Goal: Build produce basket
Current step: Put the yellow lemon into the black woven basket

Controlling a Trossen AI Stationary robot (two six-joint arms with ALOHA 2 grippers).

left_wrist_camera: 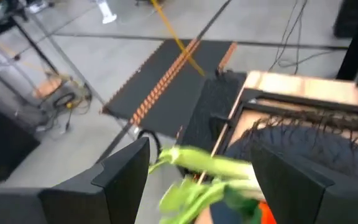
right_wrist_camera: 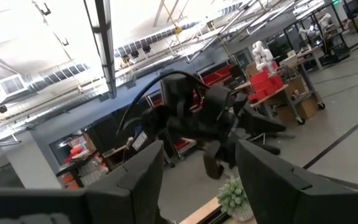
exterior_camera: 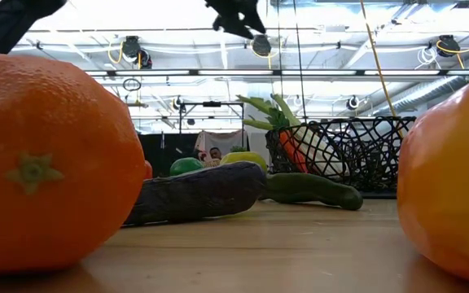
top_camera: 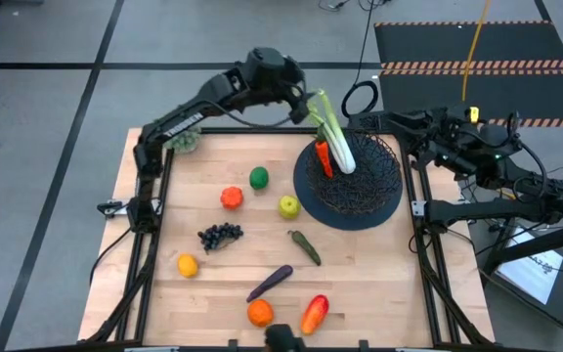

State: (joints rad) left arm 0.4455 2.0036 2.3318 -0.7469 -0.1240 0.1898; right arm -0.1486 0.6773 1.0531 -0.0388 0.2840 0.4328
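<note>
The black wire basket (top_camera: 360, 186) sits at the table's far right. It holds the white-green leek (top_camera: 336, 142) and the carrot (top_camera: 323, 157). The leek's white end lies in the bowl, and its green tops (top_camera: 323, 110) stick out over the far-left rim. My left gripper (top_camera: 304, 101) hangs open above those tops. In the left wrist view, the leaves (left_wrist_camera: 210, 168) show between and below its fingers, and the low view puts the gripper (exterior_camera: 236, 19) well above the leek (exterior_camera: 312, 150), touching nothing. My right gripper (top_camera: 409, 125) waits open beyond the basket's right side.
On the table lie the lime (top_camera: 258, 178), tomato (top_camera: 231, 198), apple (top_camera: 288, 206), grapes (top_camera: 220, 235), pickle (top_camera: 305, 246), lemon (top_camera: 187, 265), eggplant (top_camera: 270, 283), orange (top_camera: 260, 313) and pepper (top_camera: 314, 314). A grey-green bushy clump (top_camera: 184, 140) sits at the far left corner.
</note>
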